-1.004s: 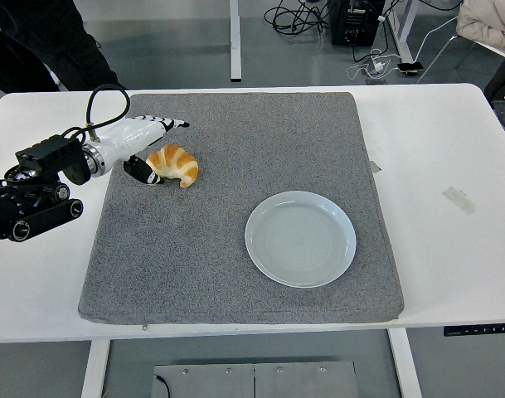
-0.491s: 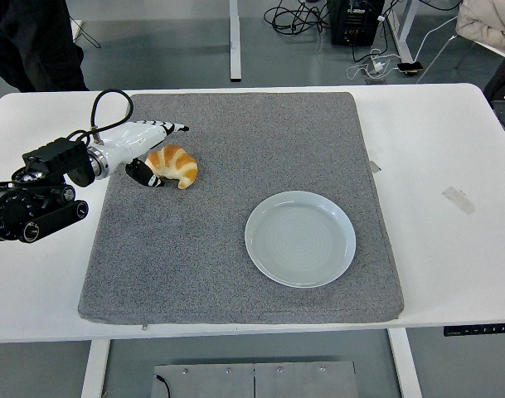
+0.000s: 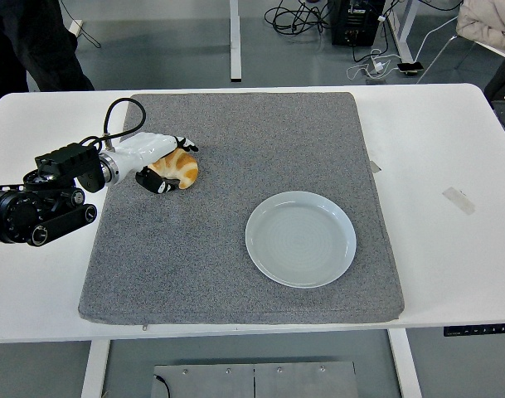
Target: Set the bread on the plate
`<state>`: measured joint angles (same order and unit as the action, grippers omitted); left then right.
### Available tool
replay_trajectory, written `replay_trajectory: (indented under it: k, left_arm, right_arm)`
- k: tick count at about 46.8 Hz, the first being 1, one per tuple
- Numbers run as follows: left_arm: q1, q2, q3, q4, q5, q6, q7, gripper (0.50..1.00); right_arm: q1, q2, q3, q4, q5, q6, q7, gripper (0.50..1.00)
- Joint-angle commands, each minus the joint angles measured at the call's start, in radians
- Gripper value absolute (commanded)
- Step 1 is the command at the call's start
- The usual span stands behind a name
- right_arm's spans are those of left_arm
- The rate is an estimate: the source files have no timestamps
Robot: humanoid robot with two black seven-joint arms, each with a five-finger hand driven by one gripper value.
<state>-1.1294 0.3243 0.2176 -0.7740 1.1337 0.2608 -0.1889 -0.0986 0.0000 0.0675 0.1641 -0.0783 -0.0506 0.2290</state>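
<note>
**Bread Under Grasp, Plate Bare**

While my left robot hand (image 3: 162, 162) reached in over the counter (image 3: 451, 157), its white fingers (image 3: 182, 143) curled over the bread (image 3: 179, 168) and its thumb pressed beneath, grasping it. Bread rested on the grey mat (image 3: 235, 249), well apart from the plate (image 3: 300, 239).

Golden-orange croissant (image 3: 181, 167) with paler cream bands across its crust. Left hand (image 3: 157, 156): glossy white shell, black fingertips; black arm (image 3: 38, 211) and black looped cable (image 3: 122, 116). Mat (image 3: 240, 207): speckled mid-grey, felt-like. Plate (image 3: 300, 239): pale blue-grey, faint concentric rings. Table (image 3: 451, 240): plain white. Floor beyond: grey, with black cables (image 3: 302, 14). Person (image 3: 28, 41) at upper left: black clothing.
</note>
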Motion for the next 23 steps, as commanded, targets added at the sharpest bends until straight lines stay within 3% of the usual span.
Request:
replay_trajectory:
  k: [1,17,23]
  left_arm:
    - [-0.001,0.002,-0.003,0.001,0.0,0.0,0.0,0.786]
    - [-0.007,0.013,-0.018,0.001,-0.002,0.0,0.0,0.707]
    - [-0.009,0.015,-0.018,0.001,-0.002,0.0,-0.001,0.639]
  right_arm:
    - [0.0,0.0,0.0,0.0,0.0,0.0,0.0,1.0]
    - [-0.001,0.0,0.0,0.0,0.0,0.0,0.0,1.0]
    - [0.0,0.0,0.0,0.0,0.0,0.0,0.0,1.0]
